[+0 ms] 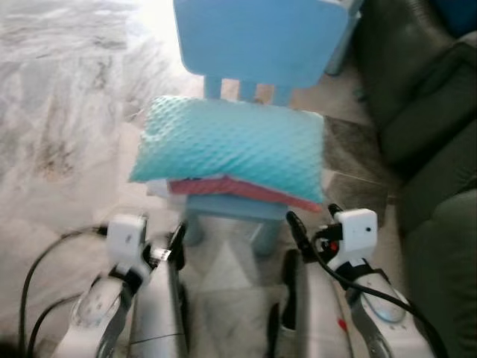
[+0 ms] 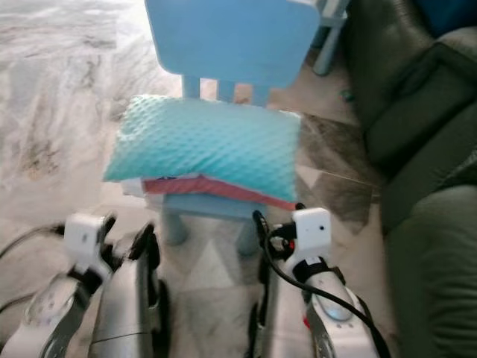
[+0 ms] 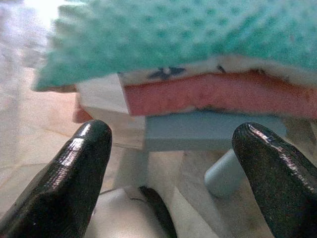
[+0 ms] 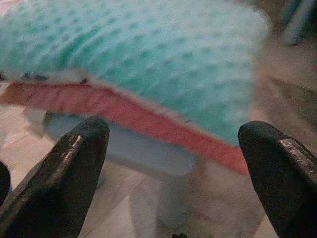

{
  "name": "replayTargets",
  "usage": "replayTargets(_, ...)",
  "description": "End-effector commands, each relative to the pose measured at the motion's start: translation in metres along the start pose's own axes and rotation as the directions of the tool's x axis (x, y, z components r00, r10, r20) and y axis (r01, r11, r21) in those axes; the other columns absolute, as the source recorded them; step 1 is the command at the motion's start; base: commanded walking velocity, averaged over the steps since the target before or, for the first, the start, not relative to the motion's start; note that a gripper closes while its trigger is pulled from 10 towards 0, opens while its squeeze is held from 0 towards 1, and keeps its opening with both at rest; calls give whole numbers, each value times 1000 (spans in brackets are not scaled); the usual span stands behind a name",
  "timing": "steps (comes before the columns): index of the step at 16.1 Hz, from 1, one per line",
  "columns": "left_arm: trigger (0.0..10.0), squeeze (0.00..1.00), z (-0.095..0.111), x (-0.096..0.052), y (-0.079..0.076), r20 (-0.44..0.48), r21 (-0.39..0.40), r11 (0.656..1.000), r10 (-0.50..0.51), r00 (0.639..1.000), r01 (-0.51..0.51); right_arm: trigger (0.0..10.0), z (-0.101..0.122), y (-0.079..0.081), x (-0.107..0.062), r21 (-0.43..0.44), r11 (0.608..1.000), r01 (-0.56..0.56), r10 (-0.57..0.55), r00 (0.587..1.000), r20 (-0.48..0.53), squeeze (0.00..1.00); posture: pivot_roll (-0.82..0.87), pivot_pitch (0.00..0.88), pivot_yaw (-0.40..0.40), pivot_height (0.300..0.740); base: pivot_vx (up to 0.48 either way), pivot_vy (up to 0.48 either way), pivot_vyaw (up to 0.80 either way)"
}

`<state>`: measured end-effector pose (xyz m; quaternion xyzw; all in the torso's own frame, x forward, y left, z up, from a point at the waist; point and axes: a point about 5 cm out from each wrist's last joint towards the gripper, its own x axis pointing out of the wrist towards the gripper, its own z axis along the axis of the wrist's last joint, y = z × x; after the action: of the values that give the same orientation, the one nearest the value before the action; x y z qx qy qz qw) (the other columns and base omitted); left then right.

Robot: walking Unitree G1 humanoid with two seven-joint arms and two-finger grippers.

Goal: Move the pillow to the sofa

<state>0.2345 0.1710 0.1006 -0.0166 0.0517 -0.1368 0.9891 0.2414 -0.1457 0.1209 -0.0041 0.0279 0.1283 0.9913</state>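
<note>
1. Marble-patterned floor is spreading under a small blue chair (image 1: 257, 37), with the dark green sofa (image 1: 436, 149) standing to the robot's right.
2. Nothing is moved yet: the teal pillow (image 1: 235, 145) is lying on the chair seat, overhanging its front edge.
3. Left tool (image 3: 171, 168) and right tool (image 4: 173, 173) are hovering spread wide just before that edge, touching nothing.

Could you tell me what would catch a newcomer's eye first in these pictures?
The teal dotted pillow stands out first, lying on the seat of a small light-blue chair with a red layer beneath it. Both grippers, left and right, are open just in front of the chair, level with the seat edge. A dark green sofa stands on the robot's right.
</note>
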Motion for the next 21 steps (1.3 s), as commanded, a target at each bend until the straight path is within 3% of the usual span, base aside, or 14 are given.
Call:
replayTargets(1,10000,0,-18,-10,1,-75,-21,999,29,997,-31,10000,3,-1,0,-6,1000,4,-4,1000,10,0,-23,362,-66,510,0,0,0)
replayTargets(10,10000,0,-10,-6,13,-47,5,996,95,994,-94,10000,6,-4,5,-13,1000,10,-10,1000,19,0,-21,371,-70,510,0,0,0)
replayTargets(16,10000,0,29,14,67,107,81,954,279,954,-288,10000,30,-14,24,6,999,39,-40,993,107,0,-12,377,-60,510,0,0,0)
replayTargets(21,10000,0,57,46,88,204,62,936,329,922,-348,10000,59,-19,46,102,995,-6,-17,976,218,0,-18,376,-52,510,0,0,0)
